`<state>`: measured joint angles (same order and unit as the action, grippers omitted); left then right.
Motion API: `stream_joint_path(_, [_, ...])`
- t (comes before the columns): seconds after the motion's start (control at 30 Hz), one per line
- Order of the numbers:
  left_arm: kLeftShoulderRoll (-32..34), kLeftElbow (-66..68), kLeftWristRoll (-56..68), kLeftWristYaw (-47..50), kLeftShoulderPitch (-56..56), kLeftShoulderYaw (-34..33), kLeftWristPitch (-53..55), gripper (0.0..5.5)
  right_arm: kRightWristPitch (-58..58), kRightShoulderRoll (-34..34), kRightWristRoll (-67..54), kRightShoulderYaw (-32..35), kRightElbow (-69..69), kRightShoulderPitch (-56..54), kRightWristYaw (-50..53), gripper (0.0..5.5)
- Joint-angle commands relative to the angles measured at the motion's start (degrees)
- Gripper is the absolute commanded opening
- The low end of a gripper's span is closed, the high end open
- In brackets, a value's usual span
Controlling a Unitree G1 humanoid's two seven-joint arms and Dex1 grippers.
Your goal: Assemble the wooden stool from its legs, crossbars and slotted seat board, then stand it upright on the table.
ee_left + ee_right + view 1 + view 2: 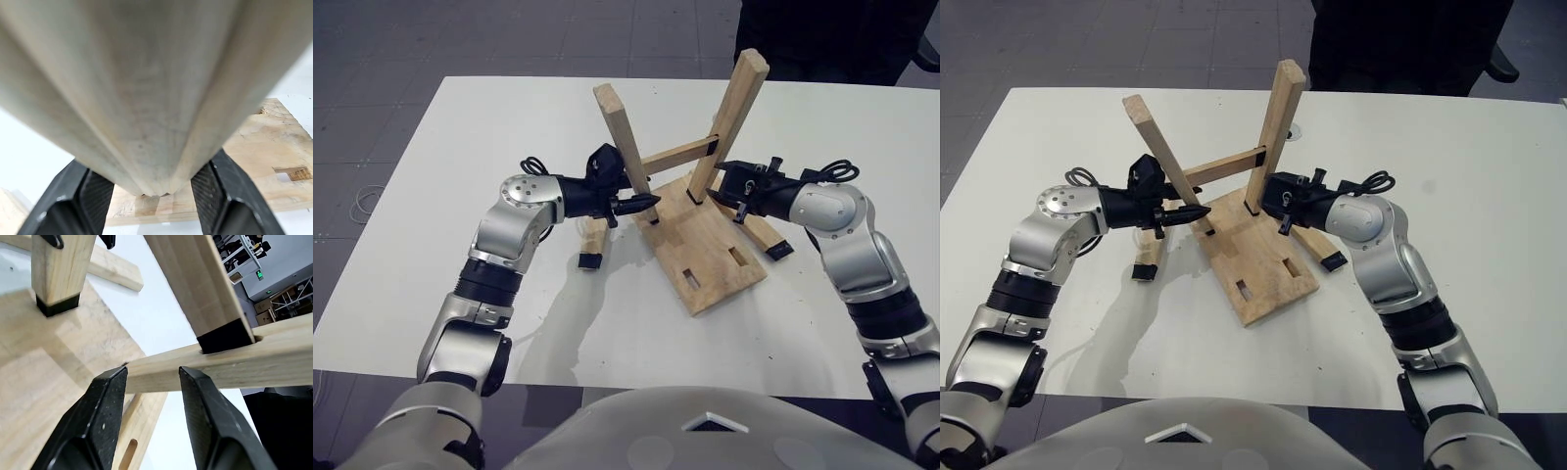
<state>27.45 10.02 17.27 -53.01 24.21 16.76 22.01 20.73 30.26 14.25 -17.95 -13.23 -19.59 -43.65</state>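
Left eye view: the seat board lies flat mid-desk. The left leg and right leg stand in its slots at 11 and 1 o'clock, joined by a crossbar. The left end effector is clamped low on the left leg. The right end effector has its fingers spread, tips at the right leg, gripping nothing. Spare legs lie at the board's 9 and 3 o'clock. My take: hold the left clamp steady, close the right low down, and press both straight down so the crossbar doesn't rack.

Pale wood legs, black tips; pale seat board; white table.
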Motion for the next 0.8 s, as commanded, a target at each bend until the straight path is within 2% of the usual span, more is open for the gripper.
stream_joint_path(0.03, [0.44, 3.41, -8.16, 0.92, -5.88, 8.07, 2.22, 2.05, 7.23, 0.26, -0.79, 5.65, -5.85, -1.47, 2.27, 1.95])
stream_joint_path(0.2, [0.94, 1.89, -7.14, 3.13, -7.31, 7.88, 2.46, 2.05, 17.9, 0.33, -4.16, 11.03, -11.68, -2.0, 1.95, 1.95])
stream_joint_path(0.4, [1.81, 1.99, -5.56, 3.21, -7.66, 6.65, 3.07, 2.05, 23.14, -5.16, -11.47, 14.66, -13.76, -8.51, 4.81, 1.95])
stream_joint_path(0.6, [1.58, 3.31, -6.7, 3.93, -8.65, 7.12, 1.54, 2.05, 20.45, -6.21, -11.63, 16.46, -9.33, -12.46, 10.55, 1.95])
stream_joint_path(0.8, [1.21, 4.27, -7.02, 5.08, -9.55, 7.3, 0.81, 2.05, 14.07, -8.73, -14.21, 22.6, -5.76, -17.94, 18.06, 1.95])
